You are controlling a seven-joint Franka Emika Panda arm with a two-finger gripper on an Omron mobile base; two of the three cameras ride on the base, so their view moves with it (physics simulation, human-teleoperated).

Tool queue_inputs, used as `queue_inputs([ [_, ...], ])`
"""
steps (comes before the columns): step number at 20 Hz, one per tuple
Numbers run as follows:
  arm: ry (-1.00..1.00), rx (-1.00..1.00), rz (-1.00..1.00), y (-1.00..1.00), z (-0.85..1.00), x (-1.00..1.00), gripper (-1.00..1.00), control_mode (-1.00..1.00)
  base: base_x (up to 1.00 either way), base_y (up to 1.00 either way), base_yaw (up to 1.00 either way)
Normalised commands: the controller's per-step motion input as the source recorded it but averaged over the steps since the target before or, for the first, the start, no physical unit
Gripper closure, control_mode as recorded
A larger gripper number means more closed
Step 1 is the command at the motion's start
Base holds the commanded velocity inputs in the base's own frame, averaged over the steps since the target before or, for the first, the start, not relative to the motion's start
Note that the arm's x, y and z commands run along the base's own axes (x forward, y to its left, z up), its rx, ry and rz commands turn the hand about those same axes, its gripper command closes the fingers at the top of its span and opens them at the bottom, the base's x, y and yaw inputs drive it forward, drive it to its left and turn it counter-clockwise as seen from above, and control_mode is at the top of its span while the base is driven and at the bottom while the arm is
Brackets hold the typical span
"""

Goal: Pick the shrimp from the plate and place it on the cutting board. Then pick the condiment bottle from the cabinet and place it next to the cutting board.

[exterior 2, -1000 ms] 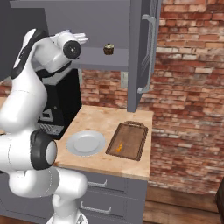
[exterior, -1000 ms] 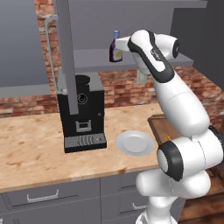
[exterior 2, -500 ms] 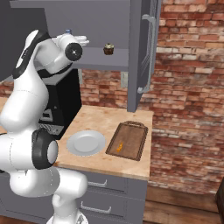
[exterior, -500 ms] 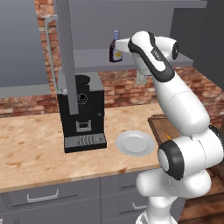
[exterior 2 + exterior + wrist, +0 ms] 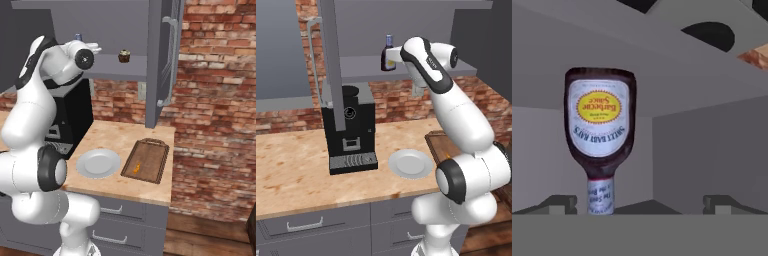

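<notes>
The condiment bottle (image 5: 387,54) stands on the grey cabinet shelf (image 5: 356,67), dark with a yellow-white label and a blue cap. My gripper (image 5: 396,53) is raised to the shelf just right of it, open. In the hand view, which is rolled over, the bottle (image 5: 601,125) looks upside down; its neck sits between my fingertips (image 5: 562,202), close to the left one, and nothing is gripped. The shrimp (image 5: 136,166) lies on the dark wooden cutting board (image 5: 149,159). The white plate (image 5: 98,163) beside the board is bare. The bottle's cap (image 5: 77,36) peeks over my arm.
A small brown cupcake (image 5: 124,55) sits further right on the same shelf. The open cabinet door (image 5: 161,55) hangs beside it. A black coffee machine (image 5: 351,127) stands on the counter left of the plate (image 5: 411,163). Brick wall lies behind.
The hand has edged slightly closer to the bottle on the shelf. Its jaws stay open, and the bottle, shrimp and plate have not moved.
</notes>
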Motion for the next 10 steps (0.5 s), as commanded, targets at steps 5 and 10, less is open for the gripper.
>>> queue_inputs([
  [5, 0.03, 0.02, 0.00, 0.19, 0.14, 0.00, -1.00, -1.00, 0.00, 0.00, 0.00],
  [10, 0.02, 0.04, 0.00, 0.11, 0.18, 0.00, -1.00, -1.00, 0.00, 0.00, 0.00],
])
